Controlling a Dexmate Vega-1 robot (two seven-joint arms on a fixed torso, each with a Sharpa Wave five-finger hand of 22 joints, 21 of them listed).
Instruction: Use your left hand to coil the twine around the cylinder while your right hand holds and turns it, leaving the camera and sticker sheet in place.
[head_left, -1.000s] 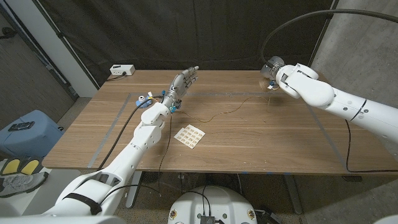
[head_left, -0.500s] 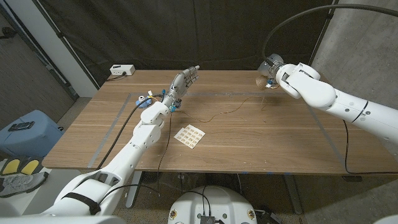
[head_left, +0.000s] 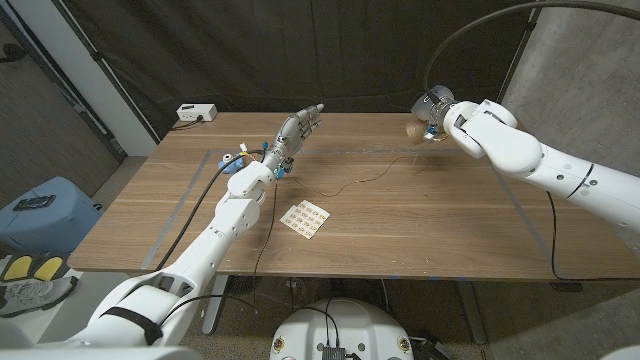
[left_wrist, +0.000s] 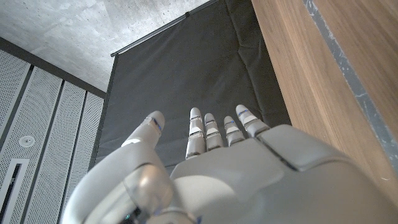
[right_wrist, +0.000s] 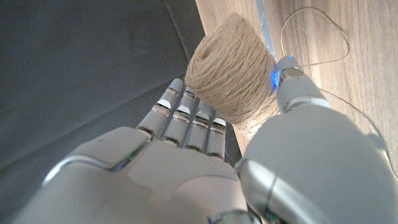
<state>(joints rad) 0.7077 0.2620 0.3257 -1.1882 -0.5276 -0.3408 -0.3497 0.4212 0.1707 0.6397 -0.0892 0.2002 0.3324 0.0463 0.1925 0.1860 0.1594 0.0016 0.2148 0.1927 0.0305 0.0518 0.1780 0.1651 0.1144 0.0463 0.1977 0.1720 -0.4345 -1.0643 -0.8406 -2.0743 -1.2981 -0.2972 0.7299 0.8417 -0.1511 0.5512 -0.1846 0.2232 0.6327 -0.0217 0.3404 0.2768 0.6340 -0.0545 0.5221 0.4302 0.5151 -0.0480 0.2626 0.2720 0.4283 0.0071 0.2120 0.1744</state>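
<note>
The cylinder, wound thick with tan twine, is gripped between the thumb and fingers of my right hand. In the head view that right hand holds the cylinder well above the table's far right part. A loose twine strand trails from it across the wood toward the left hand; the strand loops on the table below the spool. My left hand is raised near the table's far middle, fingers straight and apart, holding nothing. The left hand points at a dark curtain. The sticker sheet lies mid-table.
A white box-shaped device sits at the table's far left corner. A small blue and white object lies by my left wrist. Tape lines mark a rectangle on the wooden table. Cables hang off the front edge.
My right hand has shifted slightly to the left with the cylinder. The left hand has barely moved.
</note>
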